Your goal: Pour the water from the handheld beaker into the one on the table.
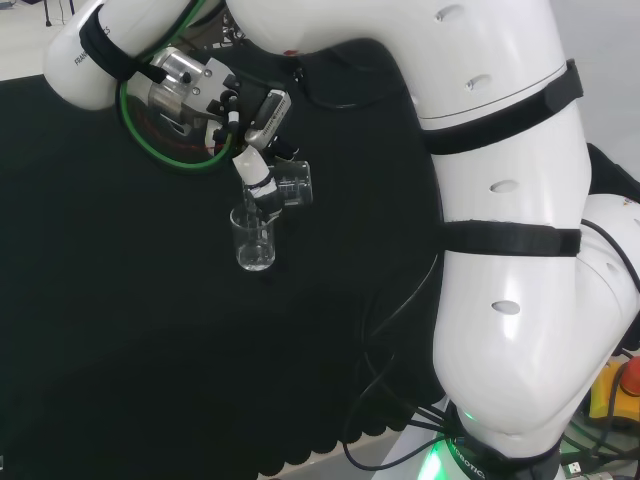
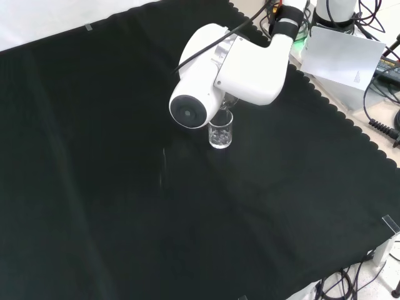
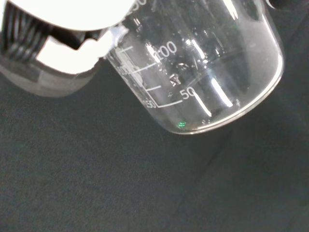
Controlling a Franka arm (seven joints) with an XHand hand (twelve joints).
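In the head view the hand curls its fingers around a tilted beaker, just above an upright glass on the black cloth. In the front view the glass stands below the arm. In the wrist view the held beaker lies tipped.

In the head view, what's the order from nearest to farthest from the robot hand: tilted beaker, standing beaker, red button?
1. Tilted beaker: held in the robot hand.
2. Standing beaker: just below the hand on the cloth.
3. Red button: far off at the view's right edge.
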